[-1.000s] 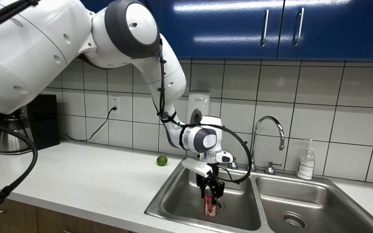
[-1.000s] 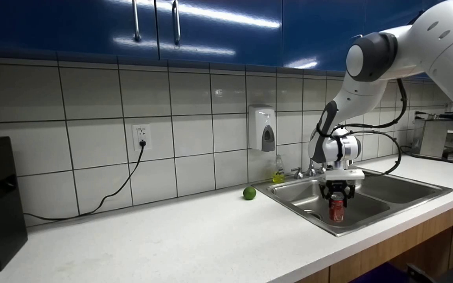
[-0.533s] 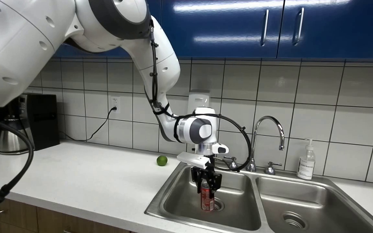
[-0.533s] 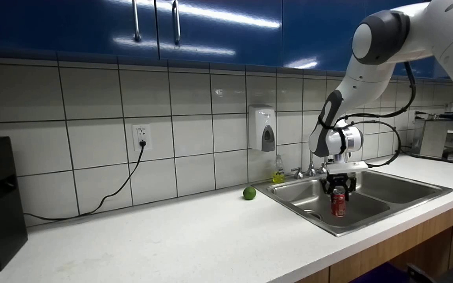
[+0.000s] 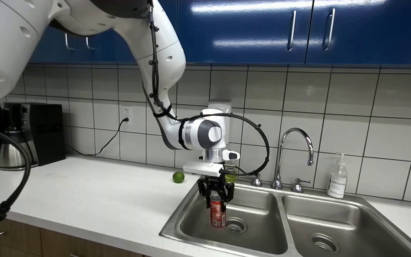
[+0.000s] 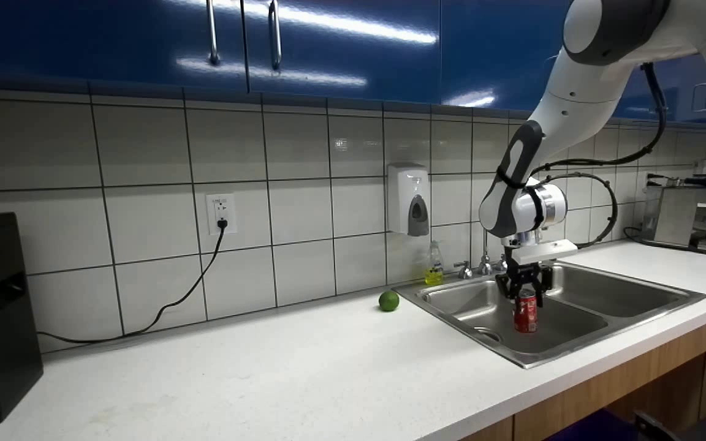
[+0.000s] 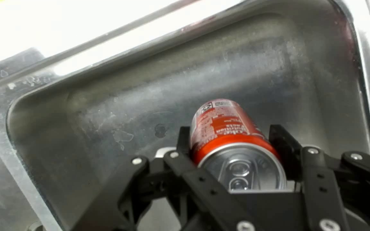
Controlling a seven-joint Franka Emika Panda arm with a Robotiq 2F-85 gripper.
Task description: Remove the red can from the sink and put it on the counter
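lift-out, seemingly, of red soda can (image 7: 233, 141) clamped in robotiq gripper (image 5: 216, 206); next, clear rim of steel sink (image 5: 177, 216), lower onto white countertop (image 5: 109, 192).

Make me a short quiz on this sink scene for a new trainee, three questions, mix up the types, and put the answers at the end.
1. Multiple choice. What does the claw hold? a) the faucet; b) the red can; c) a pump bottle.
2. True or false. The green fruit rests on the counter, outside the sink.
3. Short answer. In the wrist view, which end of the red can shows, and what colour is it?

Key: 1. b. 2. True; both exterior views show it. 3. The top, which is silver.
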